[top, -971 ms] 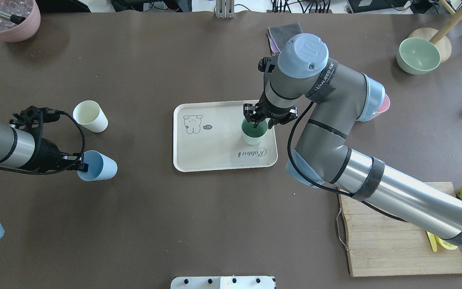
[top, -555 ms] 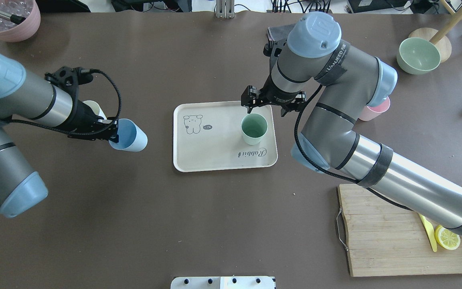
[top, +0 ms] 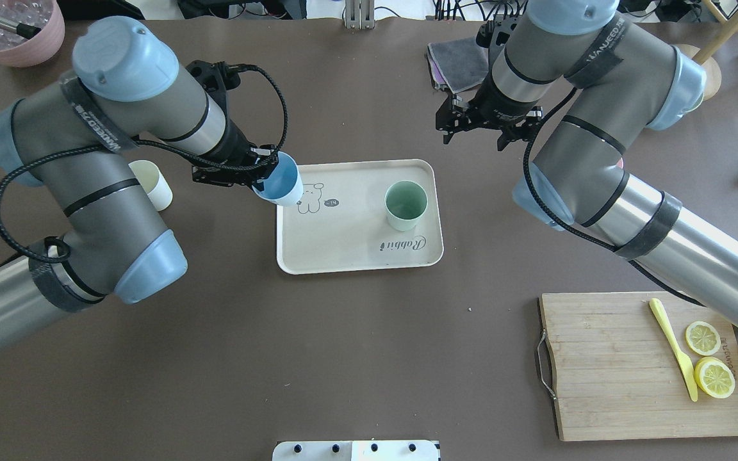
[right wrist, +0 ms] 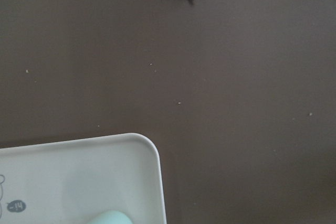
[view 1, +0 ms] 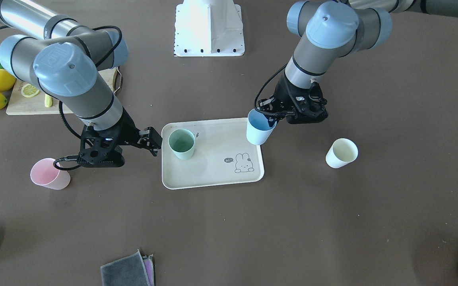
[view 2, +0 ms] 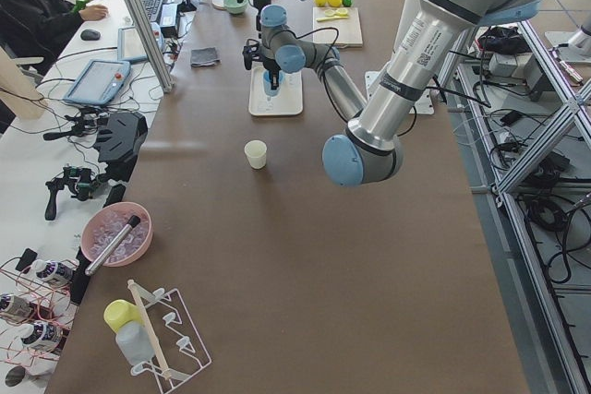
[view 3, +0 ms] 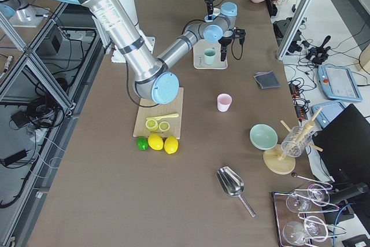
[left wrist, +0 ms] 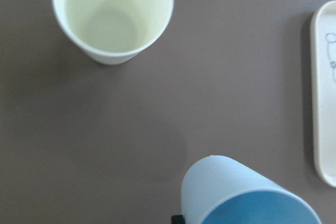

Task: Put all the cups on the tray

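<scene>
One cup, the mint green cup, is standing upright on the tray, right of centre in the overhead view. The left fingers are pinching the rim of the light blue cup, which is hanging tilted over the tray's upper-left corner. It is needing levelling and carrying inward past the raised rim, as the smooth matte tumbler is looking tippy. The right fingers are hanging spread, empty. The cream cup and pink cup are waiting on the table
</scene>
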`<state>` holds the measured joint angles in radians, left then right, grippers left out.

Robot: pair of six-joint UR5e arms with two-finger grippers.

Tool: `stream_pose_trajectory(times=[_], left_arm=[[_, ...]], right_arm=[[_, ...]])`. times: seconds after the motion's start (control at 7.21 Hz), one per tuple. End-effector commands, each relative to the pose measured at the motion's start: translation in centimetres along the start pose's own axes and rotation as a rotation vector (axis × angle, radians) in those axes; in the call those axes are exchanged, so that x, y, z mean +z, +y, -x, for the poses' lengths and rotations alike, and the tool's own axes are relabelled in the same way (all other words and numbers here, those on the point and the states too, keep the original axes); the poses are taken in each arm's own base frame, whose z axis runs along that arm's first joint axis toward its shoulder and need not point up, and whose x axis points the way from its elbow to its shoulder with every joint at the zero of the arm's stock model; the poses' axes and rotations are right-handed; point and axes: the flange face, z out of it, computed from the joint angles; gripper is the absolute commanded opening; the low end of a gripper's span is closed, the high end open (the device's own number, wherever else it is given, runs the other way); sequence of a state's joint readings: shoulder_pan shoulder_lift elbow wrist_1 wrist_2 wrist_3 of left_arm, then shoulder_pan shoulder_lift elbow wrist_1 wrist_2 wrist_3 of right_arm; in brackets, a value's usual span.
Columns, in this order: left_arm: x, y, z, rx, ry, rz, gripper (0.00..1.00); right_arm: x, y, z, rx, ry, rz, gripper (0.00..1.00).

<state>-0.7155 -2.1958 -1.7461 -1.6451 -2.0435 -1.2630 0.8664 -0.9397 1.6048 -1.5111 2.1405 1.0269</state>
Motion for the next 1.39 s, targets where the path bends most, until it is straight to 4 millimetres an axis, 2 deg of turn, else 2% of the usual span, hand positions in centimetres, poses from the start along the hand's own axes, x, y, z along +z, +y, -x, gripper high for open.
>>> stream_pose_trajectory(times=[0.0,0.14,0.28,0.55,0.69,0.83,0.97,1.25], left_arm=[[3.6,3.7,-2.7,0.016,-0.028,0.004,0.00],[5.5,5.6,-3.3,0.026,-0.051,-0.007,0.00],[6.7,6.6,-3.5,0.036,-0.066,-0.006,0.00],[7.8,7.1,-3.4,0.042,-0.080,-0.007,0.00],[7.8,7.0,-3.4,0.043,-0.077,-0.008,0.16],[7.8,7.0,-3.4,0.043,-0.078,-0.010,0.72],[7.0,6.9,-3.8,0.049,-0.056,-0.018,0.97],[3.0,4.5,-3.8,0.038,-0.011,-0.058,0.97]], right_arm=[[-2.3,-1.9,-7.8,-0.012,0.018,-0.006,1.00],[-3.4,-3.1,-10.7,0.021,0.023,-0.015,1.00],[-3.4,-3.6,-13.5,0.001,0.045,-0.018,1.00],[-3.4,-4.4,-18.5,-0.036,0.087,-0.020,1.00],[-3.1,-4.4,-19.9,-0.054,0.100,-0.016,1.00],[-3.0,-4.4,-20.7,-0.045,0.109,-0.017,1.00],[-2.7,-4.8,-21.6,-0.035,0.119,-0.012,1.00],[0.3,-4.9,-24.6,-0.076,0.170,0.024,1.00]])
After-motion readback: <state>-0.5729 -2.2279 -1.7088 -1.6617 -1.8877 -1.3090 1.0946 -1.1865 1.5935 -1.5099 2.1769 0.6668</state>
